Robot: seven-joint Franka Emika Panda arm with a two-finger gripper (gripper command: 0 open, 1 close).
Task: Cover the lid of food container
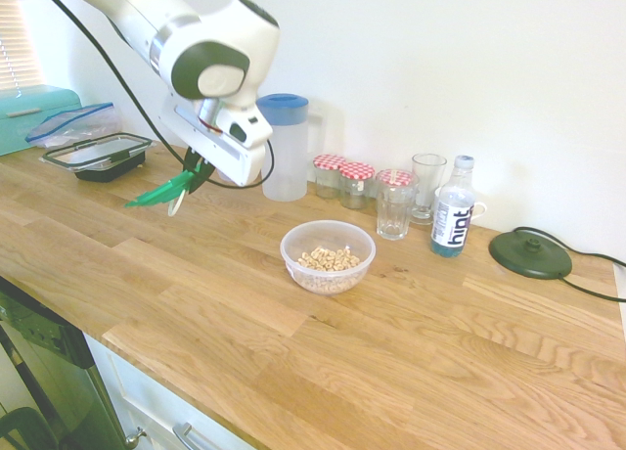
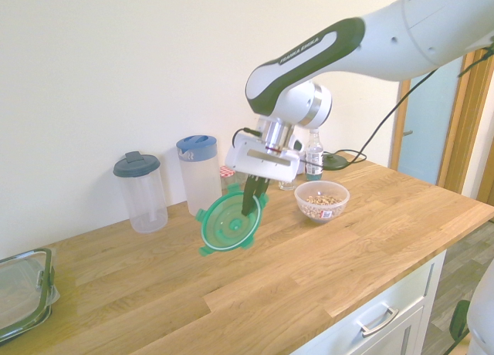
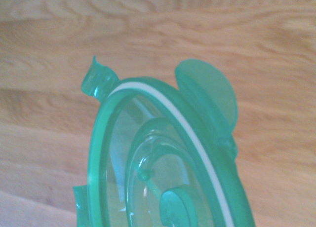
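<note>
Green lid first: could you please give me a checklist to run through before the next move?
1. Pincer shut on the green lid: ok, near its edge.
2. Lid level: not ok, steeply tilted.
3. Lid over the round plastic bowl: not ok, off to one side.
4. Bowl upright on the wooden counter: ok.
5. Cereal below the bowl's rim: ok.
6. Grip firm enough against slipping: cannot tell.

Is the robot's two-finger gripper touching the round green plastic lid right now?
Touching. The second exterior view shows it: the dark two-finger gripper is closed on the edge of the round green plastic lid, which hangs tilted above the counter.
</note>
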